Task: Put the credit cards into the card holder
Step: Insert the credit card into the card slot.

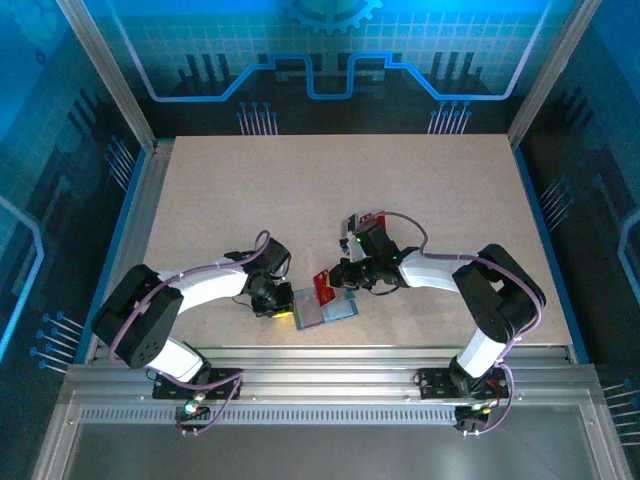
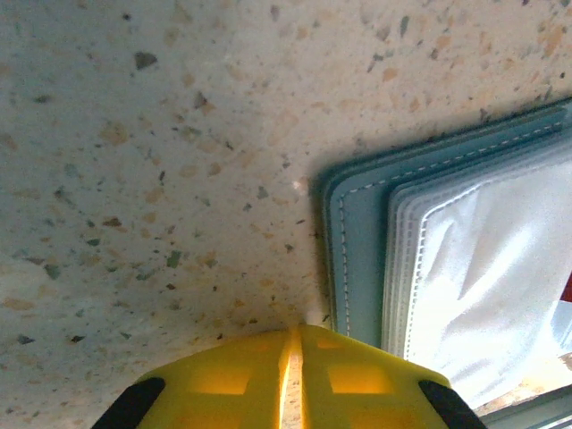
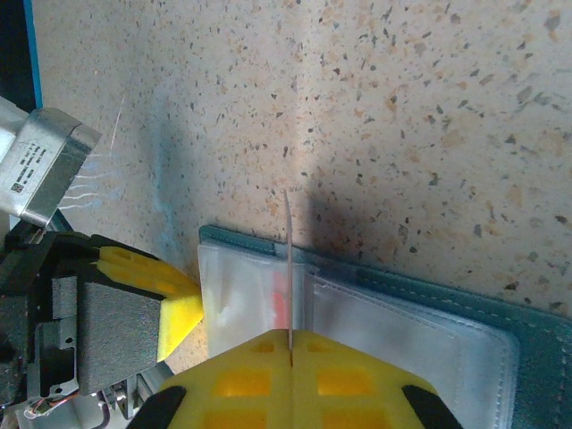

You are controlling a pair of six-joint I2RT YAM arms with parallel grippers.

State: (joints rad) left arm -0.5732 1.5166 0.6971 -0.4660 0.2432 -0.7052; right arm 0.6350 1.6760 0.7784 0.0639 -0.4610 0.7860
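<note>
The card holder (image 1: 322, 310) lies open near the table's front edge, slate blue with clear plastic sleeves (image 3: 241, 286) inside. My right gripper (image 3: 290, 344) is shut on a red credit card (image 1: 327, 286). In the right wrist view this card (image 3: 289, 259) shows edge-on, standing upright over the sleeves. My left gripper (image 2: 295, 335) is slightly open with nothing between its fingers, its tips on the table at the holder's left edge (image 2: 357, 232). Its yellow fingertip (image 3: 170, 304) is clear of the sleeve's corner. A second red card (image 1: 372, 216) shows partly behind the right wrist.
Both arms crowd the front middle of the speckled tabletop (image 1: 300, 190). A metal rail (image 1: 320, 360) runs along the near edge, just in front of the holder. Blue walls enclose the other sides.
</note>
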